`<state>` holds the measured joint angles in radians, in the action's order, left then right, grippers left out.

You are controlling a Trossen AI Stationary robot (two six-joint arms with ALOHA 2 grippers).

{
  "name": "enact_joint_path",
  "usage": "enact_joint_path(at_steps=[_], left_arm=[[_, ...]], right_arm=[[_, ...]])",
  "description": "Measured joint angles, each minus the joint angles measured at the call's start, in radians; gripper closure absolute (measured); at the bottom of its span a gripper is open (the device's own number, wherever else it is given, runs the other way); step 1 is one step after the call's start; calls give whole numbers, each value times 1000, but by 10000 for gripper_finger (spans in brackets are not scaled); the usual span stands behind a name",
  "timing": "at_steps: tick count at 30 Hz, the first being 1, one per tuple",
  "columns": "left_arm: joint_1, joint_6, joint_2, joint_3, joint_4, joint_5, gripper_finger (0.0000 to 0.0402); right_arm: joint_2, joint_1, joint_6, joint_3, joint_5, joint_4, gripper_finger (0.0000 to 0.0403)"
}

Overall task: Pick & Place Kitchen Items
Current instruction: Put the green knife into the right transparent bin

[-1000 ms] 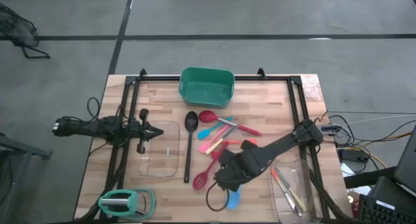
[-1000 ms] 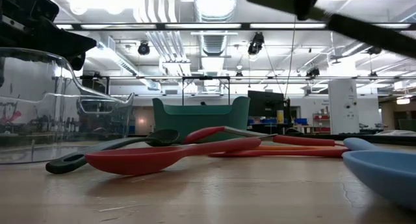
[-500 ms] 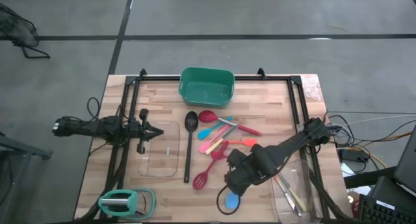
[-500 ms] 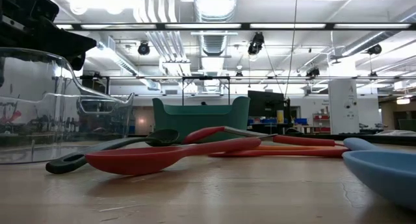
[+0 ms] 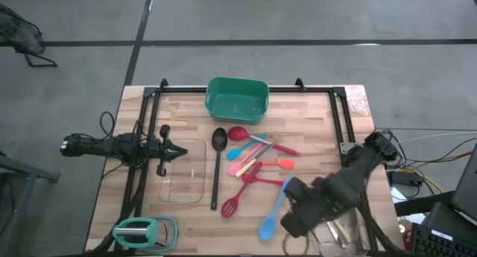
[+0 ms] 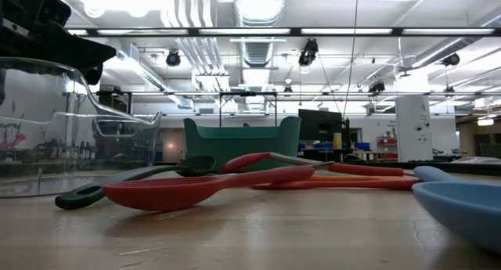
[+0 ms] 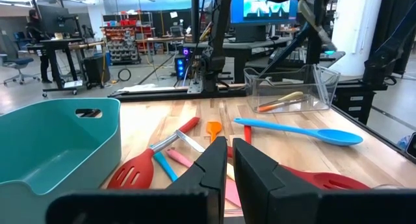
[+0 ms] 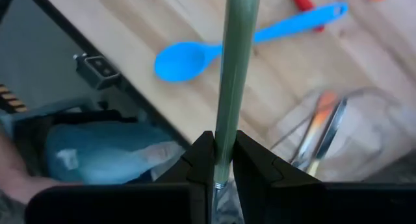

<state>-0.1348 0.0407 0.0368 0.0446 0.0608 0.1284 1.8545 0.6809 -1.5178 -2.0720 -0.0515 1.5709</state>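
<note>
Several utensils lie loose at mid-table: a black slotted spoon (image 5: 217,167), a red spoon (image 5: 240,134), a red slotted spoon (image 5: 237,197), an orange spatula (image 5: 279,164) and a blue spoon (image 5: 272,211). My right gripper (image 5: 294,223) is near the front right, beside a clear tray (image 5: 339,231), and is shut on a slim pale-green utensil handle (image 8: 233,68). My left gripper (image 5: 179,150) is shut and empty, above the left clear tray (image 5: 186,182). My right gripper pinches the pale-green handle near one end (image 8: 223,152) between its two fingers. The handle runs straight on past the fingertips, in line with the fingers. It is lifted clear of the table, above the blue spoon (image 8: 195,58) and the clear tray (image 8: 331,133).
A green tub (image 5: 237,99) stands at the far middle. The right clear tray holds a few utensils (image 8: 318,130). A teal-and-white object (image 5: 141,231) lies at the front left. A black metal frame (image 5: 141,138) runs along the table's sides and far edge.
My right gripper has gone from above the utensil pile toward the table's right and near edges, carrying the green handle, and now stands by the right clear tray. This has uncovered the blue spoon, which has stayed in place. The arm has left the low view.
</note>
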Motion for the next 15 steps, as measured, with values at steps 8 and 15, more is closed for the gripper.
enact_joint_path(at_steps=[8, 15], left_arm=[[0, 0, 0, 0, 0, 0, 369], [0, 0, 0, 0, 0, 0, 369]], right_arm=[[-26, 132, -188, 37, -38, -1, 368], [-100, 200, -381, 207, -52, 0, 368]])
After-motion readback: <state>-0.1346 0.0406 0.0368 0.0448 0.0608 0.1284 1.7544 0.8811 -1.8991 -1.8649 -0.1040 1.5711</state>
